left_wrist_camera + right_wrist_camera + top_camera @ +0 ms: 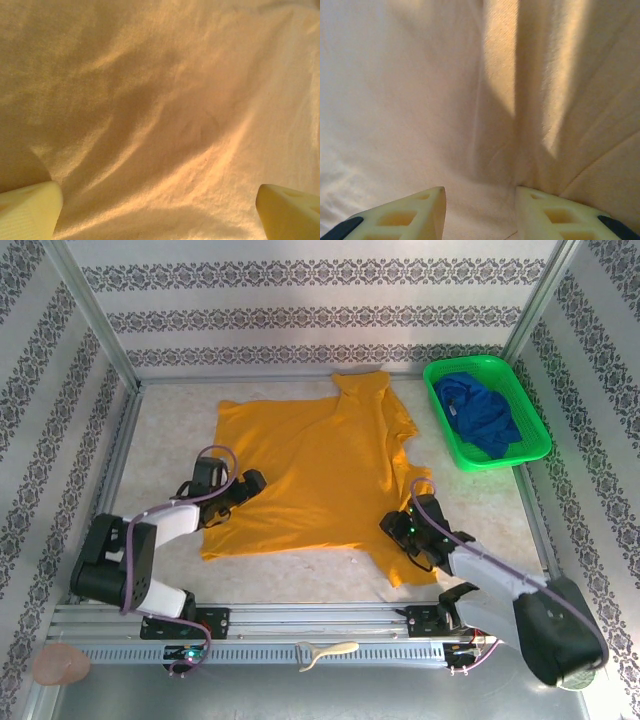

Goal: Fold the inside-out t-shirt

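Though spread flat, the soft orange t-shirt (310, 470) shows shallow wrinkles.

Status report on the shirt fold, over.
Left gripper open over t-shirt. Right gripper part-closed around a cloth ridge, grip unclear. Garment spread out, unfolded. Green basket aside, nothing blocking.

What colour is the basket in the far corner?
The basket is bright green, with blue cloth inside. It shows best in the top view.
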{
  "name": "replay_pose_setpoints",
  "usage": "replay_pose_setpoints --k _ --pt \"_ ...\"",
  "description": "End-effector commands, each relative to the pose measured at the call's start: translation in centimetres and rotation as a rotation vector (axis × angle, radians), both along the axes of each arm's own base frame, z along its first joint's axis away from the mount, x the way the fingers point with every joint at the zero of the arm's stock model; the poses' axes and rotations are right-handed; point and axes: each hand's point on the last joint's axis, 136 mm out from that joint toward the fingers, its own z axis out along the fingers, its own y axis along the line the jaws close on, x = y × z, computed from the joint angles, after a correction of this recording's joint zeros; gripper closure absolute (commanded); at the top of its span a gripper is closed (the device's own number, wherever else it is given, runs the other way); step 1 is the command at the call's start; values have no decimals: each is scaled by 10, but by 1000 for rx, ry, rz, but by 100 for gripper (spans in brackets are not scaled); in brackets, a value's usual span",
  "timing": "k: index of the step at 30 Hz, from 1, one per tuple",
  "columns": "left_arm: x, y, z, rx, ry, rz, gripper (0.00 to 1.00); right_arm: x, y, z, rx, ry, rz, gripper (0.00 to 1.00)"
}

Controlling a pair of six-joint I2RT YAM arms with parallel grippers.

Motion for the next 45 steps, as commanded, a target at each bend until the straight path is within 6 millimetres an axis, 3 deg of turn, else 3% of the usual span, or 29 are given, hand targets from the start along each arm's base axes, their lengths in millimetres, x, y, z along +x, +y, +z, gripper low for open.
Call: replay_pose_setpoints --k 1,4,7,11,13,15,16,19,21,25,34,45 --pt "-36 12 -24 23 99 58 0 -18 -11 -5 4 34 -70 58" --pt "-26 17 12 56 22 43 0 -13 -11 23 3 -49 -56 58" --pt "2 30 64 94 -59 34 1 6 -9 65 -43 -162 -5 56" --pt "55 70 118 129 -116 73 1 44 6 104 -122 -247 120 54" --pt "87 85 124 134 -93 69 0 65 16 111 -154 -256 179 53" --pt "118 98 119 117 -56 59 0 83 24 109 -158 -247 207 52" --pt "135 103 114 100 -37 49 6 92 26 104 -150 -233 212 52" --pt "179 112 94 76 17 18 33 115 31 87 -125 -194 205 53" --pt "202 118 82 103 44 4 45 126 32 74 -109 -165 197 53" --pt "235 131 61 166 93 -13 44 141 24 50 -81 -110 154 54" --pt "261 146 24 246 159 -39 34 137 6 12 -39 -30 74 54" --pt "273 143 3 201 163 -25 35 129 -4 0 -40 -4 26 54"
